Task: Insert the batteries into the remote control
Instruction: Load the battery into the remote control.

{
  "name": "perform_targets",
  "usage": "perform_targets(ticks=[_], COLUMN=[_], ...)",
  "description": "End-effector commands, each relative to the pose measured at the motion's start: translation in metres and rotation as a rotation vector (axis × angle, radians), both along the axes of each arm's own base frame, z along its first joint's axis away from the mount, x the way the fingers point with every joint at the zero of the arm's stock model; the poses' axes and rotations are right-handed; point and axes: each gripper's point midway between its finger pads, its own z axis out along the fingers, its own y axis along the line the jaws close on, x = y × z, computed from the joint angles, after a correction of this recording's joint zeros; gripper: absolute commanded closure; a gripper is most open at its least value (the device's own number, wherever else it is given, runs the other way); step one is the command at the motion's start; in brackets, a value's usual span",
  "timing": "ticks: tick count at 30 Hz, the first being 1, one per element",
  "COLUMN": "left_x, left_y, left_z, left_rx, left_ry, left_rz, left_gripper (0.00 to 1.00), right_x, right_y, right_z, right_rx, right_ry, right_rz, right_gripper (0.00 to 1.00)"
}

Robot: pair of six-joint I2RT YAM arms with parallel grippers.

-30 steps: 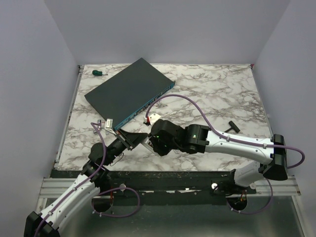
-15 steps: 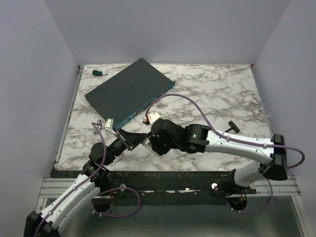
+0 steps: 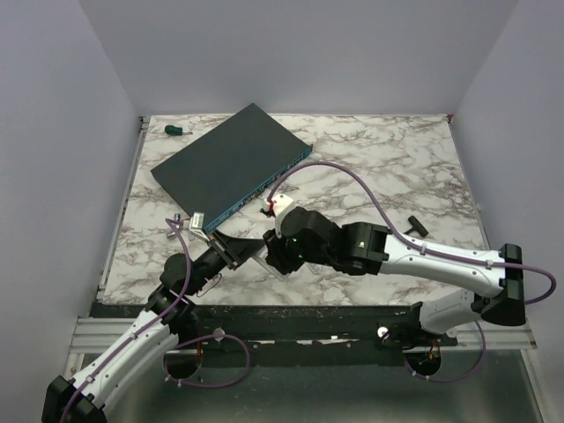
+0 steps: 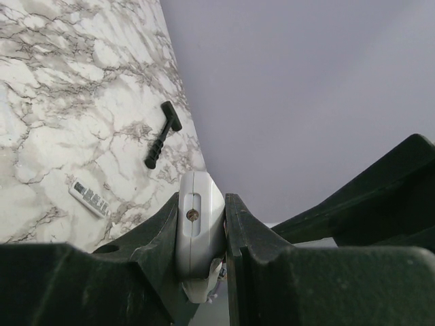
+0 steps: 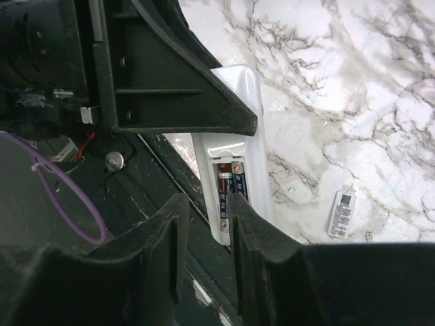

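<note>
My left gripper (image 4: 202,204) is shut on the white remote control (image 4: 199,224) and holds it well above the table's near edge. In the right wrist view the remote control (image 5: 238,109) shows its back, with the battery bay uncovered and two batteries (image 5: 225,191) lying side by side in it. My right gripper (image 5: 205,210) hovers directly over that bay. Its jaws stand apart and nothing is between them. From above, the left gripper (image 3: 231,249) and right gripper (image 3: 275,256) meet at the remote control (image 3: 263,256), which is mostly hidden.
A small white labelled piece (image 5: 342,212) lies on the marble near the remote, also visible from the left wrist (image 4: 88,197). A black T-shaped tool (image 3: 412,227) lies at the right. A big dark flat box (image 3: 231,167) and a green-handled tool (image 3: 174,130) sit at the back left.
The right gripper's jaws have spread apart over the remote, and the right arm has shifted slightly to the right. The left gripper and the remote have stayed put.
</note>
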Motion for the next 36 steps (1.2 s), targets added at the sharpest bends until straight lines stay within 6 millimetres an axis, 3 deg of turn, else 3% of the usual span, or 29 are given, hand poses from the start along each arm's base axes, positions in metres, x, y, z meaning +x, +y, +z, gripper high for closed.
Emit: perform_targets(ticks=[1,2,6,8,11,13,18,24,29,36], left_x=[-0.001,-0.002,-0.006,-0.009,-0.015,-0.018,-0.026,-0.035,-0.041,-0.045], left_y=[0.0,0.0,-0.002,-0.004,-0.006,-0.007,-0.011,-0.015,-0.017,-0.018], left_z=[0.004,0.005,0.007,0.01,0.013,0.014,0.017,0.024,0.028,0.025], left_rx=[-0.016,-0.017,-0.014,-0.014,-0.021,-0.025,-0.052,-0.078,-0.082,-0.083], left_ry=[0.007,0.009,0.023,0.033,0.042,0.055,0.093,0.119,0.125,0.14], left_rz=[-0.003,-0.007,-0.033,-0.053,-0.083,-0.098,-0.148,-0.212,-0.243,-0.267], left_gripper=[1.0,1.0,1.0,1.0,1.0,1.0,1.0,1.0,1.0,1.0], right_x=[0.02,0.028,0.041,0.038,0.028,0.019,-0.019,-0.055,-0.085,-0.086], right_y=[-0.015,-0.024,-0.06,-0.07,-0.086,-0.091,-0.083,-0.07,-0.062,-0.052], right_z=[0.041,0.051,0.061,0.063,0.067,0.073,0.075,0.06,0.063,0.049], right_rx=[0.14,0.177,0.245,0.252,0.223,0.24,0.336,0.363,0.466,0.452], right_ry=[-0.152,-0.2,-0.334,-0.367,-0.349,-0.34,-0.345,-0.398,-0.563,-0.628], right_rz=[-0.092,-0.139,-0.224,-0.196,-0.166,-0.116,0.141,0.446,0.715,0.787], right_gripper=[0.62,0.61,0.5,0.49,0.36,0.35,0.37,0.42,0.58,0.59])
